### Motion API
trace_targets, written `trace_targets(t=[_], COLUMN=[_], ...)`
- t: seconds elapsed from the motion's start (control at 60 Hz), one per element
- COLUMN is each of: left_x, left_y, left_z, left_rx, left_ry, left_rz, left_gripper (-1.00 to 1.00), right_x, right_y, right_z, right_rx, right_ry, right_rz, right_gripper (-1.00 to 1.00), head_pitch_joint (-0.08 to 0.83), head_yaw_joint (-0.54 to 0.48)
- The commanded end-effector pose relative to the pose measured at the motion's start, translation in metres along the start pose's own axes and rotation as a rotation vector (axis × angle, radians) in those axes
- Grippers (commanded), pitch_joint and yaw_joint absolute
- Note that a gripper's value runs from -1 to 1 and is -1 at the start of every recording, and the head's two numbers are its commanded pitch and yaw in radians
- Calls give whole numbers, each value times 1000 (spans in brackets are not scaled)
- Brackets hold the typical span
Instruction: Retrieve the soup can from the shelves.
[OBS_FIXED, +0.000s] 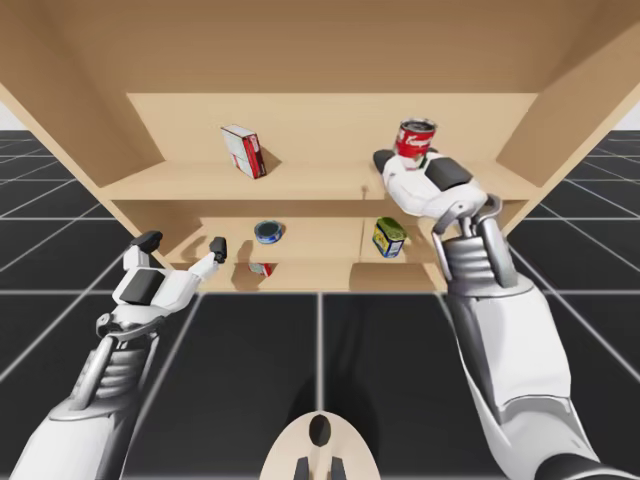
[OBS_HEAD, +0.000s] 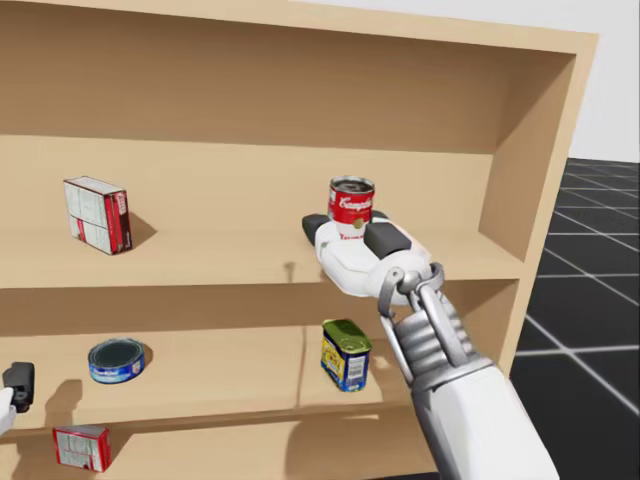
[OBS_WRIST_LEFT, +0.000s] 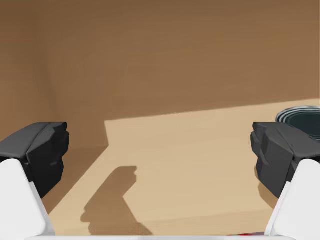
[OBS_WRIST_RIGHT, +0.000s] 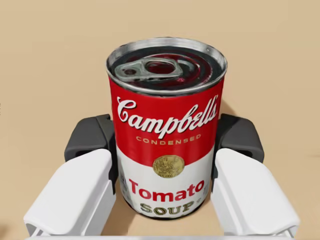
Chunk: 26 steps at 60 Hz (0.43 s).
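A pale wooden shelf unit stands on a dark gridded floor. The red-and-white metal soup can stands upright on the right part of the upper shelf. Its long axis is vertical and its pull-tab lid faces up, with the label towards my right wrist camera. My right claw is closed on the soup can: its dark pads press the lower half from left and right, spread about the can's width.

My left claw is wide open in front of the lower shelf's left end, gripping nothing. A flat round blue tin lies just to its right. A red-and-white cardboard box sits far left on the upper shelf, and a yellow-and-blue tin stands below the soup can.
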<state>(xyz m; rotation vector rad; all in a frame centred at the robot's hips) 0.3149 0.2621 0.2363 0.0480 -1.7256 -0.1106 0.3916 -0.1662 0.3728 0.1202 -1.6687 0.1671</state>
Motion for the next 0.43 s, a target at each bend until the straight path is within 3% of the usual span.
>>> trace_targets(t=[0.017,0.433], left_x=[0,-3], left_y=[0,-3], left_z=[0,-2], left_rx=[0,-11], left_ry=[0,11], left_rz=[0,-6], left_gripper=[-1000,-1000], right_x=[33,45], right_y=[-1,12], right_z=[16,98], right_rx=[-14,17], right_ry=[-85,-211], right_rz=[14,69], right_gripper=[1000,1000], head_pitch_joint=[198,191], head_yaw_joint=[-205,-210])
